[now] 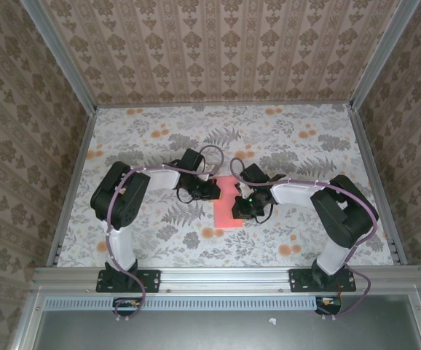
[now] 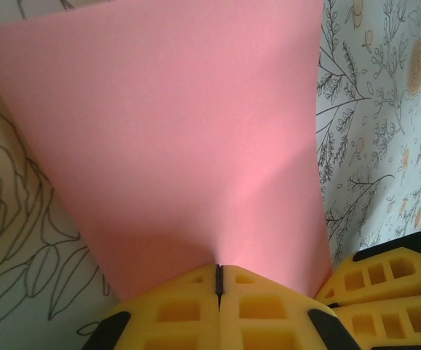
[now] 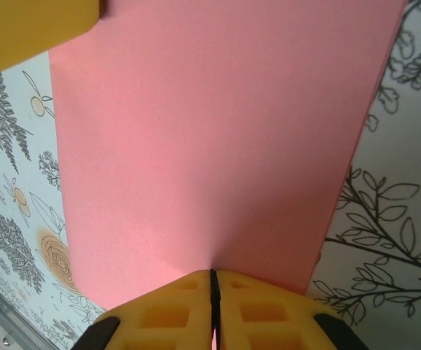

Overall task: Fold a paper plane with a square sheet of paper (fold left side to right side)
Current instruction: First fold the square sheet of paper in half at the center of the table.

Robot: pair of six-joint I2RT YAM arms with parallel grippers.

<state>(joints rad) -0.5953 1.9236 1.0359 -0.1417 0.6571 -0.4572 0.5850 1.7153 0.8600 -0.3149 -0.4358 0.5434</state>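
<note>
Left end effector (image 2: pixel 219 275): we see its yellow jaws pressed together, pinching an edge of the square sheet of paper (image 1: pixel 228 211).
Sheet's place: centre of the top view, over the floral tabletop (image 1: pixel 283 138), between the two arms.
Sheet's look: plain salmon-pink, matte, unmarked; faint ripples fan out from each pinch.
Right end effector (image 3: pixel 212 283): we see its jaws likewise closed, clamping the sheet's edge.

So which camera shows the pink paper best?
The right wrist view: the sheet of paper spreads large, both side edges sharp. The left wrist view shows it close, at a slant. The top external view shows it small, partly under the left gripper and right gripper.
</note>
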